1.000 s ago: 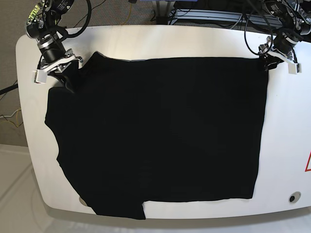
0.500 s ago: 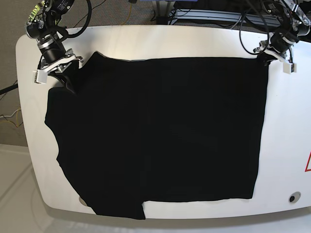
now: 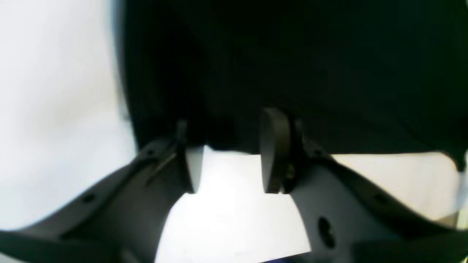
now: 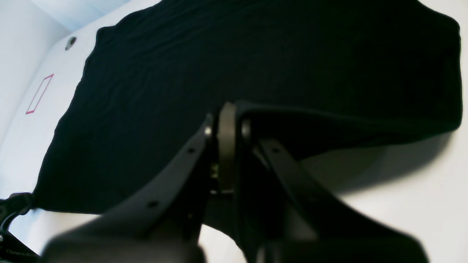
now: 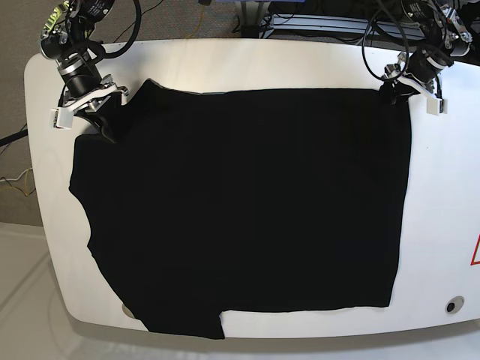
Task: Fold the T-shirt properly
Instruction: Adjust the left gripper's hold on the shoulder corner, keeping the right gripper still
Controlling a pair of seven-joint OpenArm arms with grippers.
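The black T-shirt (image 5: 247, 202) lies spread flat over most of the white table (image 5: 442, 195), with one sleeve (image 5: 176, 319) at the front edge; no print shows. At the back left, my right gripper (image 5: 103, 124) is shut on the shirt's corner, and the right wrist view shows a pinched ridge of cloth (image 4: 329, 120) lifted at the gripper (image 4: 228, 109). At the shirt's back right corner, my left gripper (image 5: 401, 88) is open. In the left wrist view its fingertips (image 3: 274, 124) reach the shirt's edge (image 3: 365, 146), with bare table between the fingers.
A red marking (image 5: 475, 251) and a small round hole (image 5: 451, 306) sit near the table's right edge. Cables and equipment (image 5: 322, 19) lie behind the table's back edge. The shirt's front sleeve hangs slightly past the table's front rim.
My left gripper has moved leftward along the back edge, inward from the shirt's back right corner. The right gripper and the shirt have stayed put.
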